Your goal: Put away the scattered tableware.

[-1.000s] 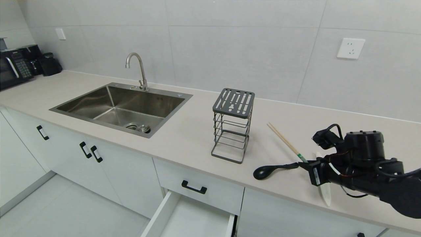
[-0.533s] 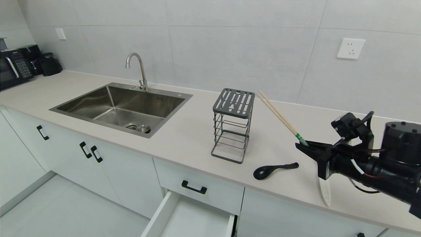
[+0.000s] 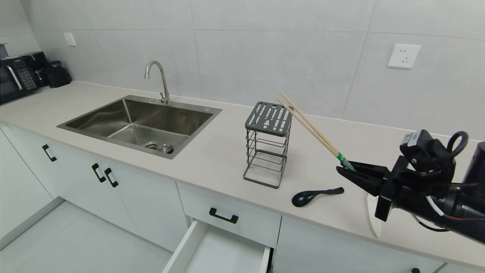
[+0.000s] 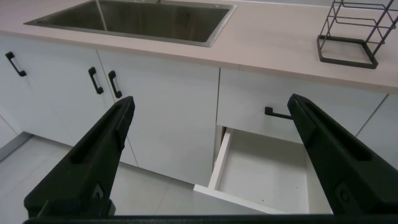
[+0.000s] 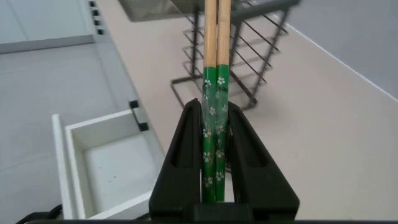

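Our right gripper (image 3: 345, 169) is clamped on the green-banded end of 2 wooden chopsticks (image 3: 310, 128), held off the countertop (image 3: 212, 151) and slanting up toward the slotted top of the wire cutlery rack (image 3: 268, 146). To seat them well, we judge we should tip them upright, line both tips over 1 slot, then lower slowly before releasing. Our left gripper (image 4: 208, 109) hangs with its fingers wide apart near the open drawer (image 4: 267, 180).

Two chopsticks (image 3: 308, 127), one black spoon (image 3: 316, 195), one white utensil (image 3: 372, 222), one wire rack (image 3: 268, 144).
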### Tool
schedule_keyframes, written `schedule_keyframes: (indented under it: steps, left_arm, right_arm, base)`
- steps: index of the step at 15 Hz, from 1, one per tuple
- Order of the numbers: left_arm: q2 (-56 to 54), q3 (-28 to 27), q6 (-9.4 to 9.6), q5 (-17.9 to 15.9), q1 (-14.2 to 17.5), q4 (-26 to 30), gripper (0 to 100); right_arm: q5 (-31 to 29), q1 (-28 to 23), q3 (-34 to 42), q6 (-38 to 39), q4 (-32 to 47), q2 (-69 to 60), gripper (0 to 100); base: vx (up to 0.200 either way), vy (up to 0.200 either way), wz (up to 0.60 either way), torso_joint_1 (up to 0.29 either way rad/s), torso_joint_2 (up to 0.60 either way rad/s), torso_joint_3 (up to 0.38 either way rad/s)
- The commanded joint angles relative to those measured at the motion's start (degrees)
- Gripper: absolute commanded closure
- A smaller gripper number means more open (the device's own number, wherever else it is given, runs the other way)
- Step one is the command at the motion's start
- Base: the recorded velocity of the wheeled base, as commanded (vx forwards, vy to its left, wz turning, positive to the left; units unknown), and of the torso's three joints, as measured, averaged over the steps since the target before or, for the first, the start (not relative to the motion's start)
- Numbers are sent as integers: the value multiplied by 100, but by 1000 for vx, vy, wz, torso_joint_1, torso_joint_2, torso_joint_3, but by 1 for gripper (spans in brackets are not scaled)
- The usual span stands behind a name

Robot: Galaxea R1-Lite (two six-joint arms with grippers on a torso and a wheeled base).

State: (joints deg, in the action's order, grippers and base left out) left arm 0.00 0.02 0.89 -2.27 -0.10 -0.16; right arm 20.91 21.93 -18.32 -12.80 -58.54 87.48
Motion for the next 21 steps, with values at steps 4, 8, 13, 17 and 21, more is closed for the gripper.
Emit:
schedule_keyframes:
  steps: [4,8,13,17,21]
  left_arm:
    - [0,-2,-1,-2,1,-2,0]
    - [0,-2,-1,-2,1,-2,0]
    - [0,-2,-1,-2,1,-2,0]
    - [0,-2,-1,-2,1,-2,0]
    - [0,-2,-1,-2,1,-2,0]
  right_arm:
    - [414,584,-93,-153,-79,67,100]
    - [854,725,-506,-91,9,120,100]
    - [783,1279,-1464,260,1644,349,100]
    - [-148,1683,-1886,217,2734,560,100]
    - [-491,1938,-1798,6,2716,902,100]
  base:
    - [0,0,0,0,0,0]
    - [0,0,0,0,0,0]
    - [0,0,0,0,0,0]
    - [0,0,0,0,0,0]
    - [0,0,0,0,0,0]
